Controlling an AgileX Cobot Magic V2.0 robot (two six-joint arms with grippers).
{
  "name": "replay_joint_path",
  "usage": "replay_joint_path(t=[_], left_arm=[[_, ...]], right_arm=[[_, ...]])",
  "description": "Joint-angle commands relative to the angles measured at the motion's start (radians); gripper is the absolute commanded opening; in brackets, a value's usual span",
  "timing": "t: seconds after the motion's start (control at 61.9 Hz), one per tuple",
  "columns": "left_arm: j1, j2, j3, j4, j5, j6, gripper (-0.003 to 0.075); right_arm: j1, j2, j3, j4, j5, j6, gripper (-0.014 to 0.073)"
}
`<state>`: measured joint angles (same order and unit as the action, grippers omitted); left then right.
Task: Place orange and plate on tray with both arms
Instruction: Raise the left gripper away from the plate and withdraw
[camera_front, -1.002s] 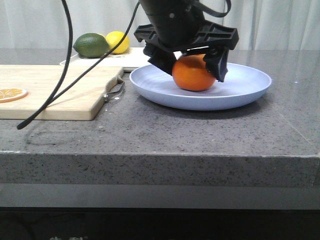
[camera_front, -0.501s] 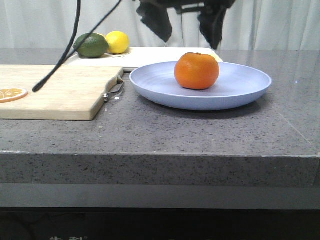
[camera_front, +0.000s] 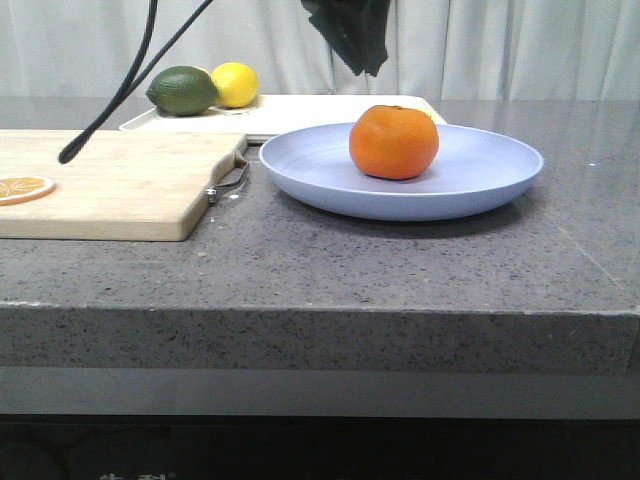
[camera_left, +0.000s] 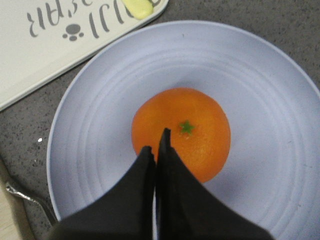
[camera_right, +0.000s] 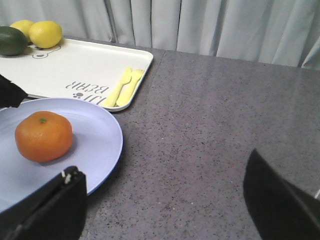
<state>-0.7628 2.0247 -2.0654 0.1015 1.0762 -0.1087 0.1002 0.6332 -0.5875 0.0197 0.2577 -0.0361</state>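
Observation:
The orange (camera_front: 393, 142) sits in the middle of the lavender-blue plate (camera_front: 480, 170), which rests on the grey counter just in front of the cream-white tray (camera_front: 330, 108). My left gripper (camera_front: 365, 62) hangs shut and empty well above the orange. In the left wrist view its closed fingers (camera_left: 156, 142) point down at the orange (camera_left: 200, 145) on the plate (camera_left: 260, 100), with the tray (camera_left: 50, 60) beside it. My right gripper (camera_right: 161, 162) is open over bare counter beside the plate (camera_right: 97, 135); the orange (camera_right: 44, 136) and tray (camera_right: 75, 65) show there. The right gripper is outside the front view.
A wooden cutting board (camera_front: 110, 175) with a dried orange slice (camera_front: 22, 187) lies left of the plate. A lime (camera_front: 182, 90) and a lemon (camera_front: 234, 83) sit at the tray's far left. Yellow cutlery (camera_right: 125, 86) lies on the tray's near corner. A black cable (camera_front: 110, 110) hangs over the board.
My left gripper let go of the orange, rose straight up off it and closed. The orange stays on the plate.

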Motion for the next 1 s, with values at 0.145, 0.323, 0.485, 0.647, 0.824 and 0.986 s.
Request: replay_joint_path(t=[0.145,0.323,0.485,0.647,0.824,0.986], left_arm=[[-0.009,-0.098,-0.034,0.078,0.126,0.001,-0.0018],[-0.009,-0.114,-0.034,0.094,0.203,0.001,-0.0018],[-0.004,-0.155,-0.016,0.083,0.203,0.001,-0.0018],[0.047,-0.229,0.064,0.083,0.203,0.001,-0.0018],[0.175,-0.335,0.205,0.078,0.197,-0.018,-0.0018],[0.317,-0.465,0.379,0.033,0.124,-0.018,-0.0018]], right_arm=[[-0.006,0.003,-0.034,0.004,-0.086,-0.009,0.064],[-0.006,0.003,-0.034,0.004,-0.086,-0.009,0.064],[-0.006,0.003,-0.034,0.004,-0.082,-0.009,0.064],[-0.006,0.003,-0.034,0.004,-0.082,-0.009,0.064],[-0.006,0.003,-0.034,0.004,-0.082,-0.009,0.064],[-0.006,0.003,-0.034,0.004,-0.082,-0.009,0.064]])
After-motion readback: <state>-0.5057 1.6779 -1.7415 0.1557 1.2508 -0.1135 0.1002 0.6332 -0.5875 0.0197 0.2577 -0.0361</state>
